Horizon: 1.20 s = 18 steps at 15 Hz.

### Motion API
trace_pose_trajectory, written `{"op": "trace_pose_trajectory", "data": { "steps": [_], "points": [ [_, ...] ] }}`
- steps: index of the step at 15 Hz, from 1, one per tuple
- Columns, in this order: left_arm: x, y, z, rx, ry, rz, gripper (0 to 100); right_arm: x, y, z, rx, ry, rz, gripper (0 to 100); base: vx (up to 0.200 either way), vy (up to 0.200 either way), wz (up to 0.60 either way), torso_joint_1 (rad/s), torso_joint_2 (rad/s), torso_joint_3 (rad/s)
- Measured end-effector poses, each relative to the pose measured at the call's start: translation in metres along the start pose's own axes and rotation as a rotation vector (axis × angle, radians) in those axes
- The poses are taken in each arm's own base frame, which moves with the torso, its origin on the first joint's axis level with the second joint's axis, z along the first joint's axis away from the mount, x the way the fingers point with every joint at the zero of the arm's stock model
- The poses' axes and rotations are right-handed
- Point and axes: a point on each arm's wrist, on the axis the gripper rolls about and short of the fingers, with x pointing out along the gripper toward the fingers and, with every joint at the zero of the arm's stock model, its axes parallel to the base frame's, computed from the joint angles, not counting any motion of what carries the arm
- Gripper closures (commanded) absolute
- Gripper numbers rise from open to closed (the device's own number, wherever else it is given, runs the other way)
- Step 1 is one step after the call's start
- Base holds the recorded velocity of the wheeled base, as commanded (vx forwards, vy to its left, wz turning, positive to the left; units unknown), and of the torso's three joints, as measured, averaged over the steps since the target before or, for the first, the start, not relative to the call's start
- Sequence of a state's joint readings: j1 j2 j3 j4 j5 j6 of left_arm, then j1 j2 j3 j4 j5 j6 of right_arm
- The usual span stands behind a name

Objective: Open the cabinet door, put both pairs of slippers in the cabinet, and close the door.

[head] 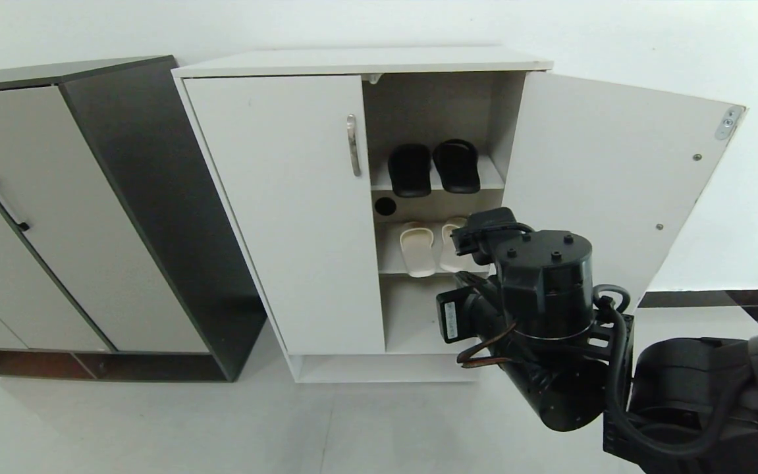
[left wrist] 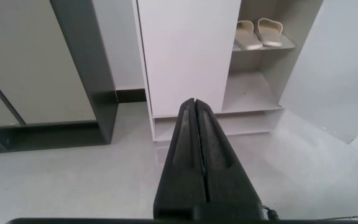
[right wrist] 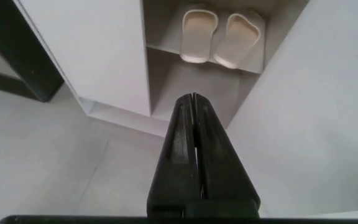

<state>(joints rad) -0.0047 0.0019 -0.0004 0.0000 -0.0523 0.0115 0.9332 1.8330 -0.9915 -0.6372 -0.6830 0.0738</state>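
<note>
**Surroundings.** The white cabinet (head: pixel 365 60) is standing against the wall. A grey cabinet (head: pixel 56 217) is sitting just beside its left side. The cabinet's left door (head: pixel 286 210) is lying flush and shut, and it is carrying a vertical metal handle (head: pixel 352 145) near its inner edge. The right door (head: pixel 616 191) is hanging wide open, swung out to the cabinet's right. A round hole (head: pixel 385 207) is showing in the cabinet's back panel, between the two occupied shelves.

**Task items.** The black slippers (head: pixel 410 170) are resting side by side on the cabinet's upper shelf. The cream slippers (head: pixel 417 250) are resting on the shelf below them. In the head view, one cream slipper is being partly covered by the right arm (head: pixel 543 283).

**Arm pose.**
- The right arm is hanging in front of the cabinet's open half, next to the inner face of the open door.
- The right gripper (right wrist: pixel 194 112) is pointing toward the compartment under the cream slippers. It is clenched on nothing (fingers pressed together).
- The left gripper (left wrist: pixel 194 115) is hovering over the floor in front of the cabinet's shut door. It is also clenched, with nothing between its fingers.
</note>
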Motion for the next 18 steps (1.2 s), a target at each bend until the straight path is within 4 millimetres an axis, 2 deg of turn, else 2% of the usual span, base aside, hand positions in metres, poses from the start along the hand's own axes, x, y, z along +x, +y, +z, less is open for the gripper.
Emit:
{"op": "trace_pose_trajectory", "data": {
  "steps": [9, 18],
  "points": [
    [0.0000, 0.0000, -0.0002, 0.000, 0.002, 0.000, 100, 0.0005, 0.0001, -0.0011, -0.004, 0.004, -0.002, 100, 0.000, 0.000, 0.00, 0.092, -0.47, -0.348],
    [0.0000, 0.0000, -0.0003, 0.002, 0.002, 0.000, 100, 0.0006, 0.0000, -0.0013, -0.004, 0.006, -0.002, 100, 0.000, 0.000, 0.00, 0.173, -0.48, -0.314]
  ]
}}
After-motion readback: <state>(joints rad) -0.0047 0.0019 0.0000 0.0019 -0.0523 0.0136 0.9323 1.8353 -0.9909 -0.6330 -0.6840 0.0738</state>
